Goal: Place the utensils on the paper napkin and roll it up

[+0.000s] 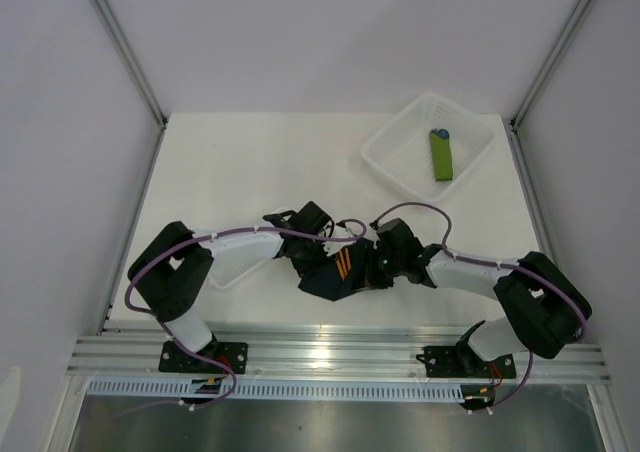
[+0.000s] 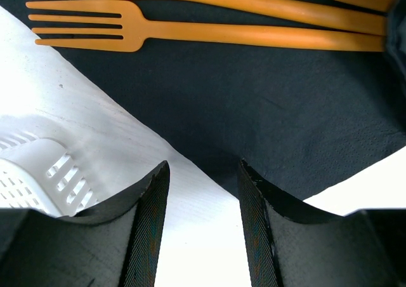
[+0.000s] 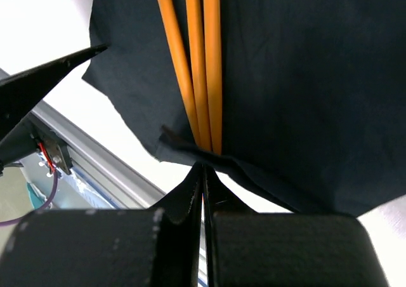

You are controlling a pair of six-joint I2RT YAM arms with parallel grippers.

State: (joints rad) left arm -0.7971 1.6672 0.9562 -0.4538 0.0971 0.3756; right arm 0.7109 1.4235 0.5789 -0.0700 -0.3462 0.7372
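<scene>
The black paper napkin (image 1: 328, 282) lies at the table's near middle between my two grippers. Three orange utensils (image 1: 345, 262) lie side by side on it. In the left wrist view a fork (image 2: 127, 33) and two more orange pieces lie across the napkin (image 2: 285, 122). My left gripper (image 2: 203, 173) is open and empty over the napkin's corner, just above the table. In the right wrist view my right gripper (image 3: 203, 166) is shut on the napkin's edge (image 3: 190, 148), lifted and folded over the ends of the orange handles (image 3: 198, 65).
A white tray (image 1: 470, 167) at the back right holds a green roll with a blue tip (image 1: 441, 154). A small white basket (image 2: 32, 173) sits under the left arm (image 1: 235, 272). The metal rail (image 3: 95, 153) runs along the table's near edge.
</scene>
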